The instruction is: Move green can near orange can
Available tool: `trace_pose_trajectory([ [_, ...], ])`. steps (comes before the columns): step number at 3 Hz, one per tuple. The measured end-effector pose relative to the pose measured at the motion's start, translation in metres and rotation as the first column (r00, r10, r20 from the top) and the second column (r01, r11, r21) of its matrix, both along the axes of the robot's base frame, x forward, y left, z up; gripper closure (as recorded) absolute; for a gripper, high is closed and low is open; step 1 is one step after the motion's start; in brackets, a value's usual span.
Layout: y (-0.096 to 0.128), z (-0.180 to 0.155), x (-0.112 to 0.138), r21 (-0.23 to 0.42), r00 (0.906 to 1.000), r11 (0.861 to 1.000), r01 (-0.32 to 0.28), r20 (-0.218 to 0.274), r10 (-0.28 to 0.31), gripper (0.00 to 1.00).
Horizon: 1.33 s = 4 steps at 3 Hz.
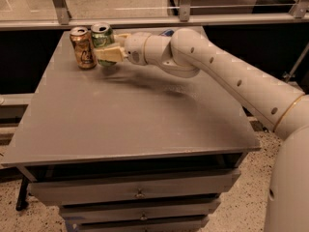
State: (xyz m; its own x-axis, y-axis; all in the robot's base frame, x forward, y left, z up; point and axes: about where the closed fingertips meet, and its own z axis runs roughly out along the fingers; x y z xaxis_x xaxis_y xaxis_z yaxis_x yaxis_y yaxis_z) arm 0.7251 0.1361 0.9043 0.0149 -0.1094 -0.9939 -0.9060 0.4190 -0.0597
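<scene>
The green can (102, 37), with a silver top, is held upright at the far left of the grey table (130, 115). My gripper (107, 47) is shut on the green can, its pale fingers (109, 55) clasping the can's body from the right. The orange can (82, 48), coppery with a dark logo and silver top, stands upright just left of the green can, almost touching it. My white arm (217, 69) reaches in from the right across the back of the table.
A bit of a blue-and-silver can (166, 32) shows behind my arm near the table's back edge. A metal rail and glass panels (145, 13) run behind the table. Drawers (137, 192) sit under the tabletop.
</scene>
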Motion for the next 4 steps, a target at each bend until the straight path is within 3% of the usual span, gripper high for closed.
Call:
trace_pose_trajectory([
  [2,0.008,-0.022,0.021,-0.027,0.9998,1.0,0.003,-0.02,-0.003,1.0],
  [3,0.008,-0.028,0.024,-0.031,0.9996,1.0,0.004,-0.028,-0.005,0.84],
  [4,0.007,-0.032,0.023,-0.034,0.9993,0.999,0.0,-0.036,-0.001,0.59],
])
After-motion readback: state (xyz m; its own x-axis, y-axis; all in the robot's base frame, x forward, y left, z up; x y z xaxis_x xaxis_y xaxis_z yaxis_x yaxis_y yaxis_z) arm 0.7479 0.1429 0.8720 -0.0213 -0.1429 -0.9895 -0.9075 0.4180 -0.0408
